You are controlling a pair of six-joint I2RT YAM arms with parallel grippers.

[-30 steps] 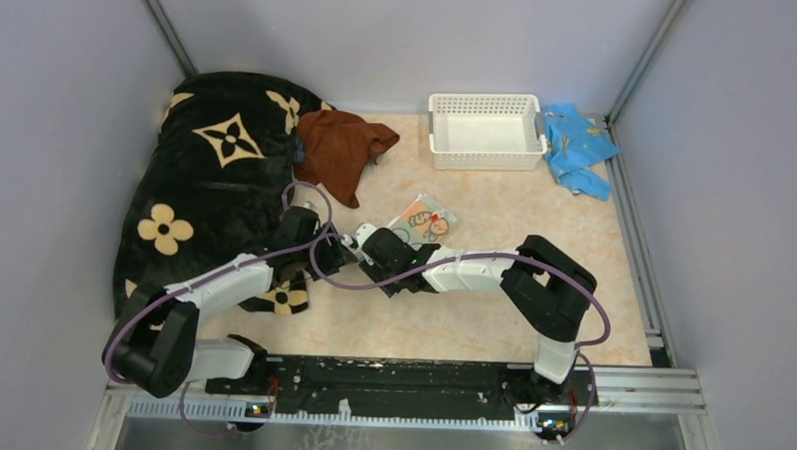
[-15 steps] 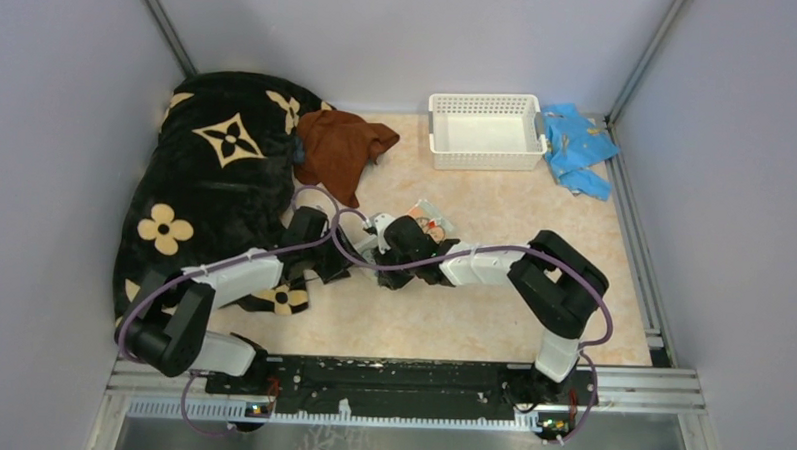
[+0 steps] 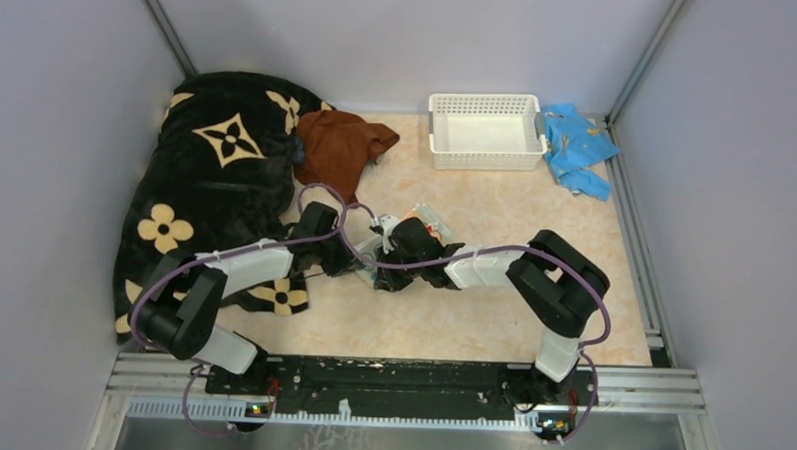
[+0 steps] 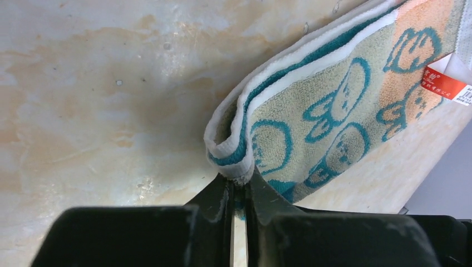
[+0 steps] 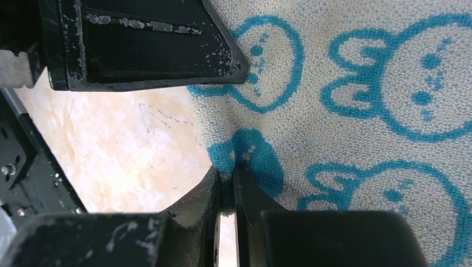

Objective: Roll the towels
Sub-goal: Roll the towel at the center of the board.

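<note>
Left wrist view: we see left gripper [image 4: 238, 186] clamped on the folded corner of the teal-and-white towel [image 4: 323, 105], which runs off twd 2 o'clock over the table [image 4: 100, 83]. Right wrist: right gripper [image 5: 225, 183] pinched shut on same towel's edge. Top view: towel sits mid-table, rust-brown towel [image 3: 337, 148] at its 11 o'clock, against the black blanket [image 3: 216, 179].

Patterned towel [image 4: 334, 111], far end off-frame
</note>
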